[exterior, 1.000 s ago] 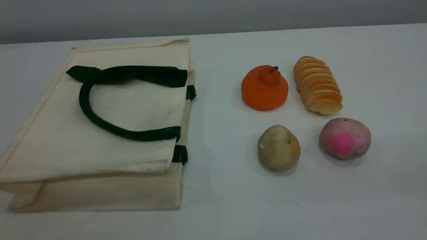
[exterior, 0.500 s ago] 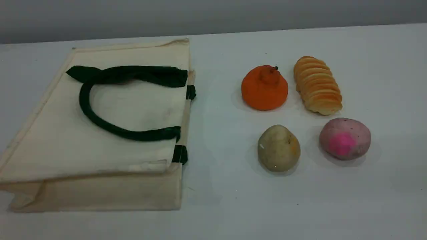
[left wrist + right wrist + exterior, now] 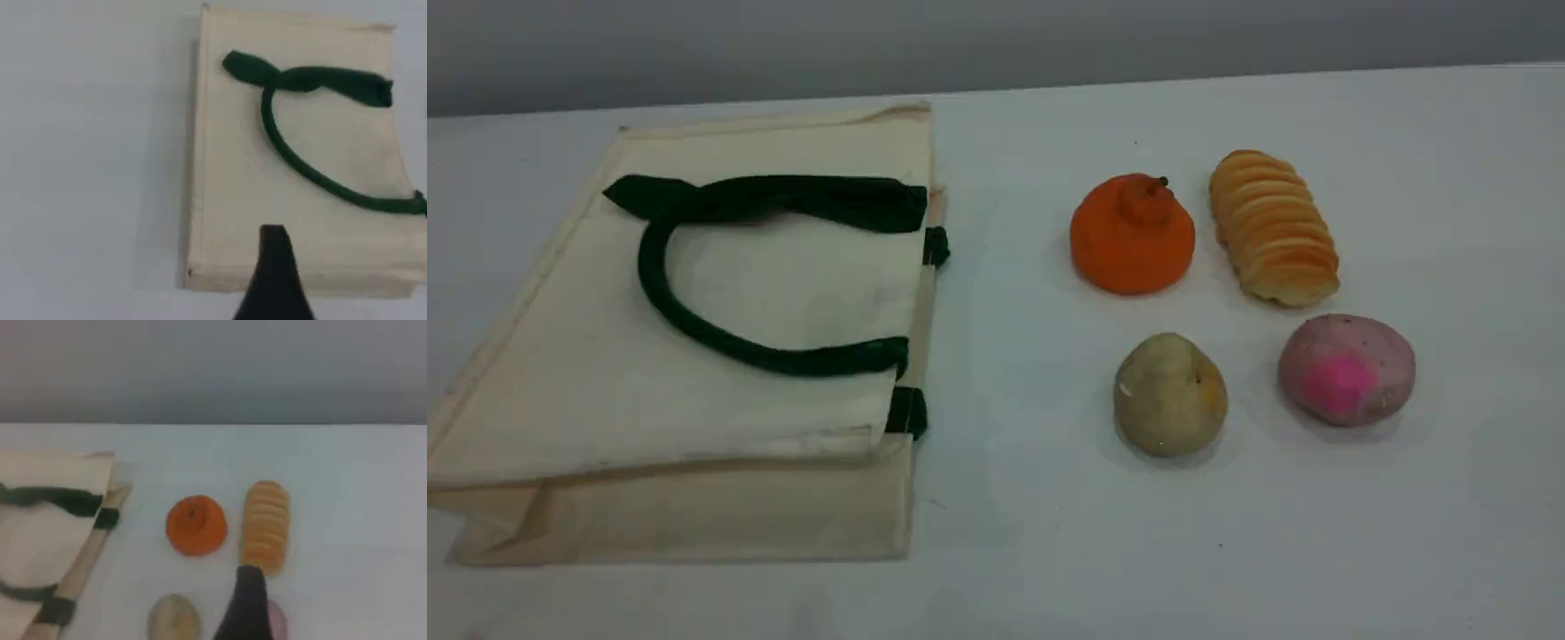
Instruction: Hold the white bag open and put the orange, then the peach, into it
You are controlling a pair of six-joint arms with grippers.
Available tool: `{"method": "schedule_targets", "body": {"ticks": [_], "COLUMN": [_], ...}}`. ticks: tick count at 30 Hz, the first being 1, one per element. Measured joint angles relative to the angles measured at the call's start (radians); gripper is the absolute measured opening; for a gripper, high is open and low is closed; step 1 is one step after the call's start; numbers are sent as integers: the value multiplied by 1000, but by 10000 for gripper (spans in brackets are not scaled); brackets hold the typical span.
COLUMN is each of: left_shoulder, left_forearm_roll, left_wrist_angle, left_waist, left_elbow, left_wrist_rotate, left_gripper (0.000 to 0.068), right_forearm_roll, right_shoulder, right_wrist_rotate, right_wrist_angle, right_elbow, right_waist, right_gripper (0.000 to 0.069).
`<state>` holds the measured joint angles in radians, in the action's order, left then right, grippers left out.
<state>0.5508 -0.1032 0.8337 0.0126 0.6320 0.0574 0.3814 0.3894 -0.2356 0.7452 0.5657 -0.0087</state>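
Observation:
The white bag (image 3: 783, 293) lies flat on the table's left side, mouth to the right, with its dark green handle (image 3: 783, 360) looped on top. The orange (image 3: 1132, 236) sits right of it, knob up. The peach (image 3: 1347, 369) lies nearer and further right, magenta patch facing the camera. Neither arm shows in the scene view. In the left wrist view, one dark fingertip (image 3: 273, 260) hangs high over the bag (image 3: 240, 173). In the right wrist view, a dark fingertip (image 3: 247, 600) hangs above the fruits, with the orange (image 3: 196, 525) ahead and the peach (image 3: 277, 620) mostly hidden behind it. Neither gripper holds anything.
A ridged golden bread roll (image 3: 1273, 228) lies just right of the orange. A tan pear-shaped fruit (image 3: 1169, 396) stands left of the peach. A grey wall runs behind the table's far edge.

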Motion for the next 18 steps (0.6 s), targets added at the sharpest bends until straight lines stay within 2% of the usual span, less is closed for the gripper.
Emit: {"method": "schedule_targets", "body": {"ticks": [8, 18], "left_shoulder": [313, 680], "left_forearm_roll": [0, -5], "left_wrist_angle": [-133, -332], "left_waist": [0, 0], "left_elbow": [0, 55], "left_wrist_rotate": [3, 42], "left_gripper": [486, 486], "right_forearm_roll": [99, 310], "right_shoulder": [328, 619], "right_wrist_rotate": [-69, -209], "right_wrist_angle": [-196, -276], "right_elbow": [0, 0], "right_waist": [0, 0], "right_gripper": [580, 580]}}
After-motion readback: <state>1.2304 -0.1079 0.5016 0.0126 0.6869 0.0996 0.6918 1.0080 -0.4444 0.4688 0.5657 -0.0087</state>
